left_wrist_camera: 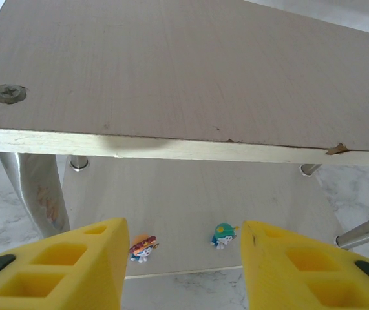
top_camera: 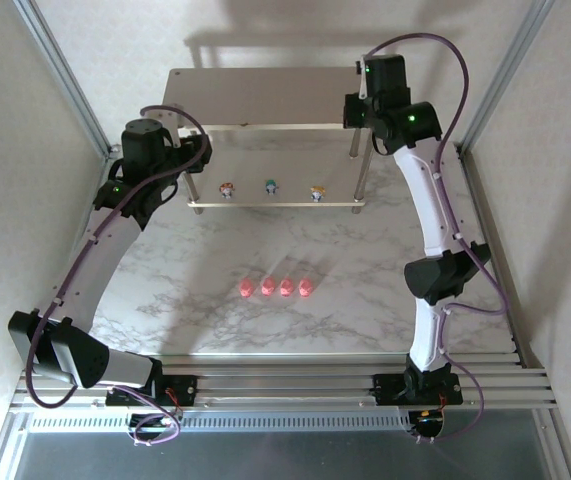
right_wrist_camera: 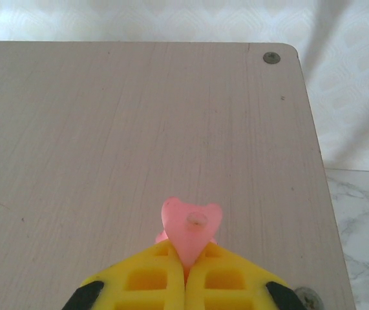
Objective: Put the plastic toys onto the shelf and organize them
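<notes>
The shelf (top_camera: 255, 95) stands at the back of the table. Three pale figurines stand in a row on its lower board: dark red top (top_camera: 227, 190), teal top (top_camera: 271, 187), orange top (top_camera: 317, 192). Several pink toys (top_camera: 277, 288) line up on the marble table in front. My right gripper (right_wrist_camera: 185, 266) is shut on a pink toy (right_wrist_camera: 191, 226), low over the right part of the top board (right_wrist_camera: 139, 129). My left gripper (left_wrist_camera: 183, 271) is open and empty at the shelf's left front, looking under the top board (left_wrist_camera: 171, 77) at the dark-red-topped figurine (left_wrist_camera: 143, 247) and the teal one (left_wrist_camera: 223, 235).
The shelf's thin silver legs (top_camera: 363, 178) rise at its corners; one leg (left_wrist_camera: 39, 194) stands close to my left fingers. Frame posts and pale walls close in the table on both sides. Bare marble (top_camera: 365, 300) lies around the pink row.
</notes>
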Robot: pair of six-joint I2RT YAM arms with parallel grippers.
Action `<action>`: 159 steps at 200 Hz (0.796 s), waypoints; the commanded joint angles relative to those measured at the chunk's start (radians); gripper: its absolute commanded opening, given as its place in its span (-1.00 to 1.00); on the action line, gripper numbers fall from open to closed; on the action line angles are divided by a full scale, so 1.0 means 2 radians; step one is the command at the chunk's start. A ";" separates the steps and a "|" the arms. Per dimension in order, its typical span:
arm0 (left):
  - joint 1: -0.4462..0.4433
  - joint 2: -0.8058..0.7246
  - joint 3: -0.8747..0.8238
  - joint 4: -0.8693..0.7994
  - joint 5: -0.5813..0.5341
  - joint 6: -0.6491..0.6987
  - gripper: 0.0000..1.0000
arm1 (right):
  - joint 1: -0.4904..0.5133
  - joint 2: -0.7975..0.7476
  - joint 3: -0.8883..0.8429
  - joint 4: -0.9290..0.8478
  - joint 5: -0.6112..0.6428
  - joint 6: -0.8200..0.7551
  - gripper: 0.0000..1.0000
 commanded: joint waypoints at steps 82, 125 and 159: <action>0.011 -0.017 -0.008 -0.011 0.004 0.012 0.03 | -0.003 0.036 0.002 0.029 -0.005 0.005 -0.54; 0.013 -0.020 -0.011 -0.011 0.003 0.013 0.03 | -0.003 0.036 -0.009 0.043 -0.004 0.009 -0.49; 0.015 -0.021 -0.012 -0.013 0.003 0.013 0.04 | -0.003 0.039 -0.009 0.049 -0.009 0.012 -0.41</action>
